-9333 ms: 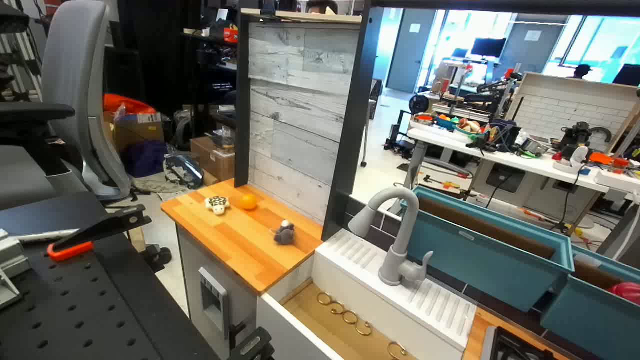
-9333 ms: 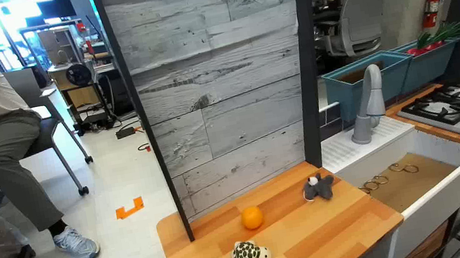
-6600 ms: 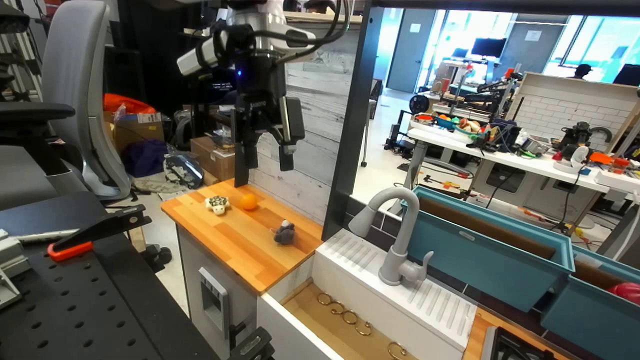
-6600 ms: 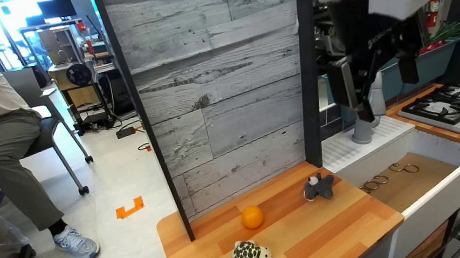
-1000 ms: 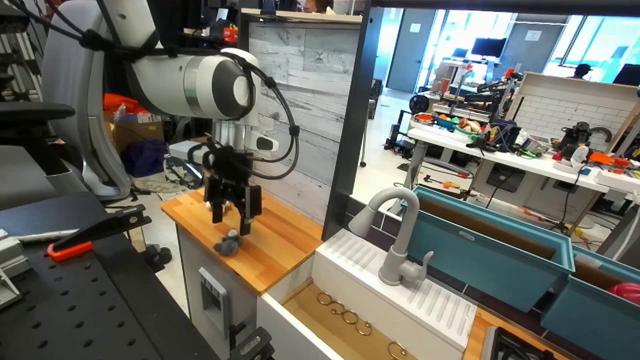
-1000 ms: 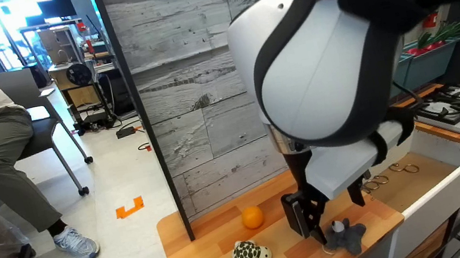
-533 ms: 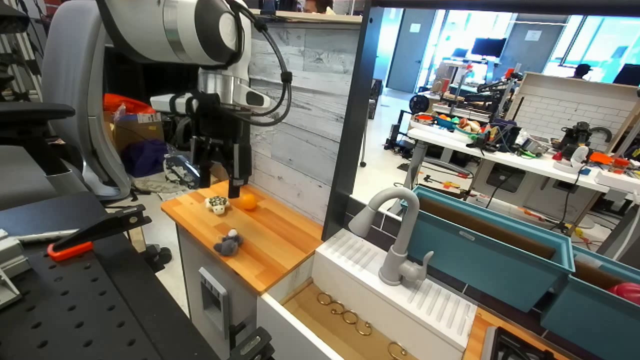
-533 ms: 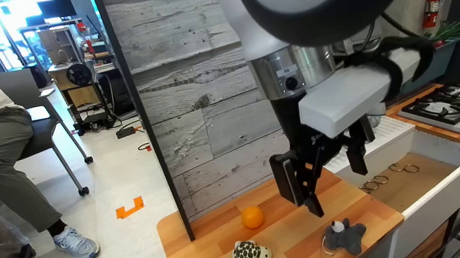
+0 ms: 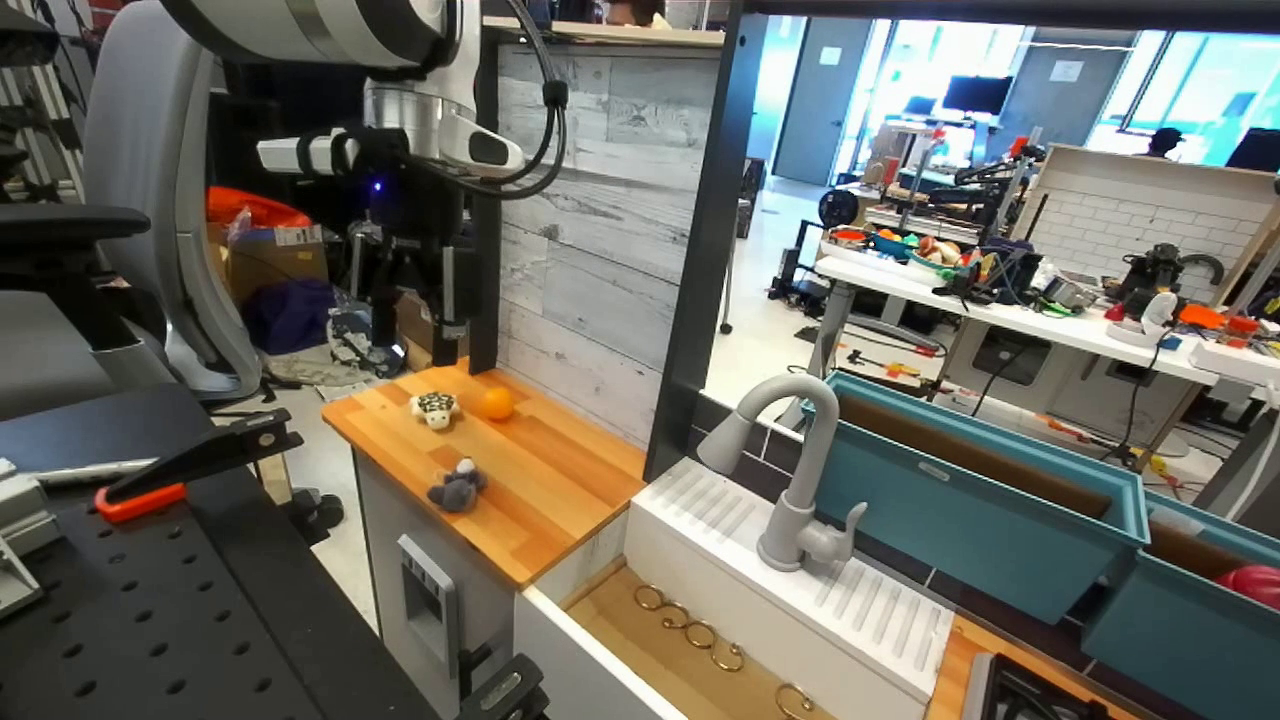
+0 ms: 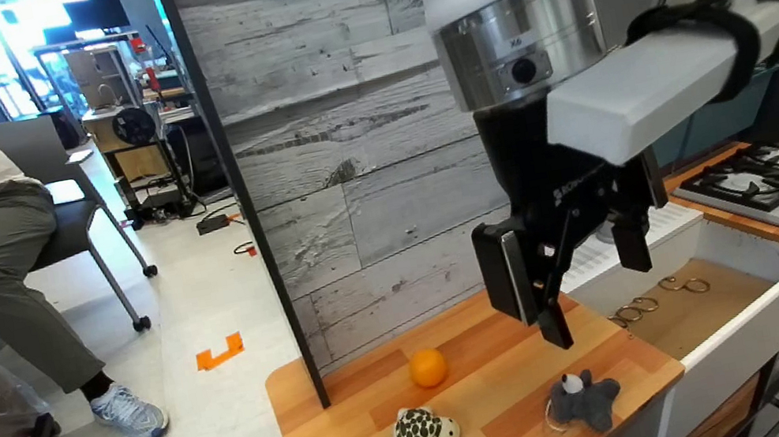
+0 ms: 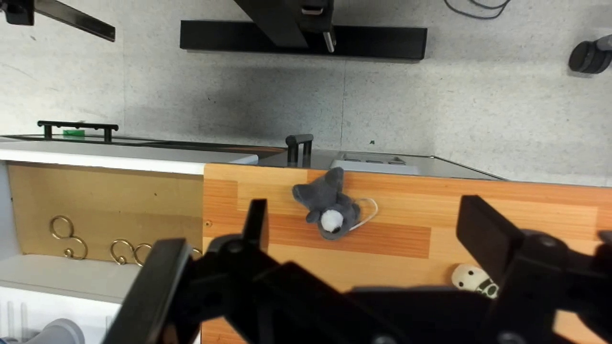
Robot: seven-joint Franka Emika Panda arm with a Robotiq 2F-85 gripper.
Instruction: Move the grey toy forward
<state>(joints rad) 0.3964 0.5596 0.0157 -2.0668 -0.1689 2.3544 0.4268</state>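
Observation:
The grey toy is a small dark grey plush with a white muzzle and a thin pale tail. It lies on the wooden counter near its front edge, in both exterior views (image 9: 457,490) (image 10: 597,403) and in the wrist view (image 11: 319,193). My gripper is open and empty, raised above the counter, in both exterior views (image 9: 416,345) (image 10: 595,296). In the wrist view the gripper (image 11: 364,210) has its fingers wide apart. The grey toy shows between them, nearer the left finger, well below and untouched.
A cream turtle toy with dark spots (image 10: 419,433) and an orange ball (image 10: 428,368) lie on the wooden counter (image 10: 514,381). A plank wall (image 10: 388,211) stands behind. A sink (image 10: 702,307) with gold rings and a grey faucet (image 9: 800,500) adjoins the counter.
The grey toy moved from near the plank wall to the counter's front edge. Over the last second my open gripper has risen away from the toy, which stays put.

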